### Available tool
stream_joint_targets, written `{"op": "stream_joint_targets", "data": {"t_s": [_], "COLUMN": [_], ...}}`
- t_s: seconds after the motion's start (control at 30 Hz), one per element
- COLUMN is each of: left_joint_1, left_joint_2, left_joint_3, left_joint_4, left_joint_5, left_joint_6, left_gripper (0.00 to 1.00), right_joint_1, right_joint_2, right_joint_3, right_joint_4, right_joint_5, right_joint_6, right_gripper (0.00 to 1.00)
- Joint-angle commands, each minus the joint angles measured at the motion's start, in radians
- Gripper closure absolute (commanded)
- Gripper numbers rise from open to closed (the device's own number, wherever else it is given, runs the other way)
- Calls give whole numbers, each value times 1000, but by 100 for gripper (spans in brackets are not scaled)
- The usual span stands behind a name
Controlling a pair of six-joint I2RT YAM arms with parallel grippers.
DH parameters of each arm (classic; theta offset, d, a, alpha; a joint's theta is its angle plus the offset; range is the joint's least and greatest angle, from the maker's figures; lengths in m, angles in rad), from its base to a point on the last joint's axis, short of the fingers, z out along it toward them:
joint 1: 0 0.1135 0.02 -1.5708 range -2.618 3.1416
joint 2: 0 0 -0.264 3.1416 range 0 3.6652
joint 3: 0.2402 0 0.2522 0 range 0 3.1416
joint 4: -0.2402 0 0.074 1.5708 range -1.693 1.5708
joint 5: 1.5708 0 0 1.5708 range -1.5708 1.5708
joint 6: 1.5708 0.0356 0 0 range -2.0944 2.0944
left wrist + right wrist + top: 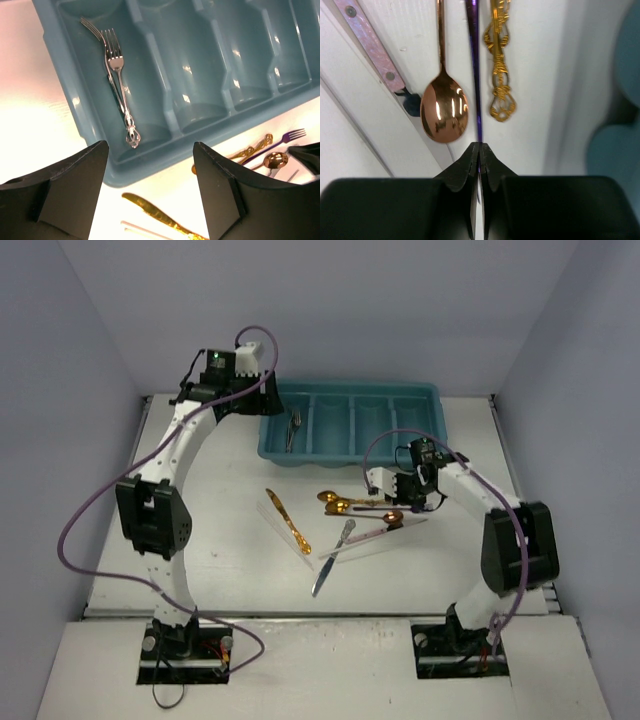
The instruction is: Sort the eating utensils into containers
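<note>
The teal tray (360, 388) lies at the back; two silver forks (293, 430) lie in its leftmost compartment, also in the left wrist view (117, 85). My left gripper (262, 400) is open and empty, hovering over the tray's near left corner (150, 145). My right gripper (405, 490) sits low over the table, shut and empty just above the thin handle of a purple fork (475, 75), whose tines show in the left wrist view (290, 135). A copper spoon (445, 107) lies just left of the fork, and an ornate gold handle (500, 65) just right of it.
On the table in front of the tray lie a gold knife (288, 520) beside pale chopsticks (280, 528), gold spoons (335, 502), a silver knife (330, 562) and a pink-handled utensil (375, 533). The tray's other three compartments hold nothing.
</note>
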Motion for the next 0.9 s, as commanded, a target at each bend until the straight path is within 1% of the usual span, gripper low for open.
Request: {"op": "stream_joint_targets", "data": {"t_s": [0.0, 0.13, 0.2, 0.27, 0.33, 0.43, 0.53, 0.6, 0.73, 0.8, 0.87], "left_joint_1": [9, 10, 10, 11, 11, 13, 11, 11, 11, 11, 11], "left_joint_2": [-160, -215, -227, -242, -252, -262, -266, -265, -257, -252, -244], "left_joint_3": [-57, -119, -145, -165, -182, -213, -223, -230, -236, -239, -241], "left_joint_4": [118, 144, 146, 154, 161, 173, 175, 175, 169, 166, 161], "left_joint_5": [-13, -17, -13, -8, 6, 31, 71, 92, 114, 121, 126], "left_joint_6": [20, 16, 15, 11, 7, 6, 26, 34, 44, 47, 50], "left_gripper": [34, 34, 33, 33, 33, 33, 32, 31, 31, 31, 31], "right_joint_1": [35, 60, 66, 67, 62, 47, 27, 20, 0, -10, -21], "right_joint_2": [-158, -223, -217, -198, -162, -101, -23, 22, 98, 128, 147], "right_joint_3": [75, 101, 105, 99, 96, 106, 123, 146, 200, 214, 215], "right_joint_4": [-86, -111, -119, -123, -124, -125, -132, -142, -167, -173, -177], "right_joint_5": [22, 48, 73, 91, 97, 79, 70, 69, 69, 77, 84], "right_joint_6": [-32, -21, -21, -28, -29, -16, -1, 15, 38, 33, 12], "right_gripper": [100, 100, 96, 89, 83, 70, 59, 50, 44, 43, 45]}}
